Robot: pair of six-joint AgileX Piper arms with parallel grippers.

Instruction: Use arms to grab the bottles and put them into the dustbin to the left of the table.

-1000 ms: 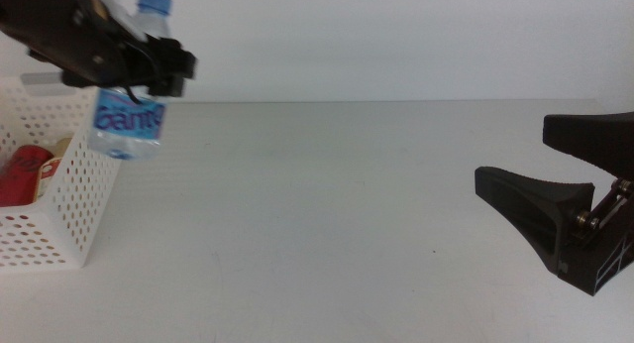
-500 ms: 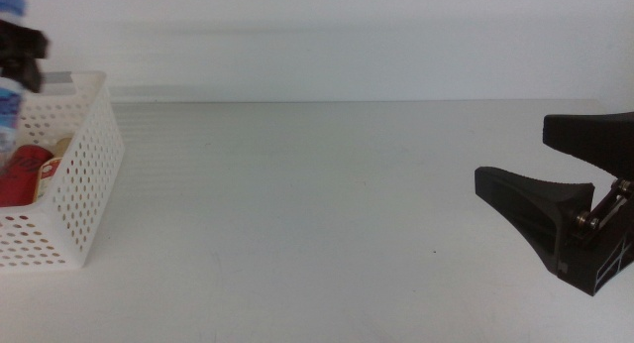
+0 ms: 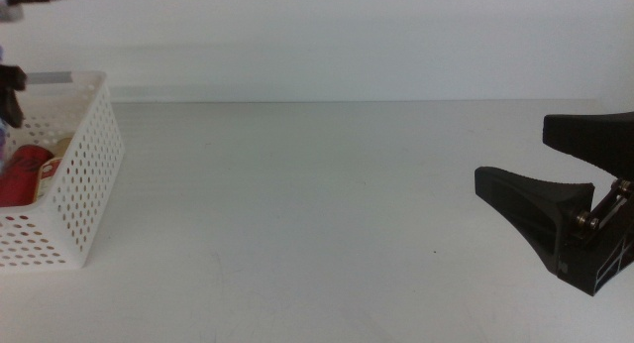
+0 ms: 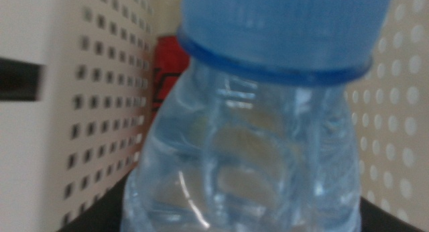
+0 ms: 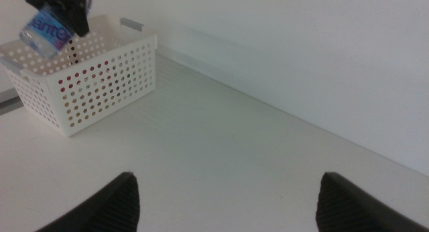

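Left wrist view fills with the water bottle [image 4: 261, 131]: clear ribbed plastic, blue cap, perforated white dustbin [image 4: 87, 118] walls behind it and a red soda can [image 4: 164, 61] too. From the right wrist view the left gripper [image 5: 64, 7] pinches this bottle above the dustbin [image 5: 87, 78] at ten o'clock on the table [image 5: 221, 165]; its blue label is too blurred to read. Right gripper [image 3: 570, 199] waits at three o'clock, fingers spread
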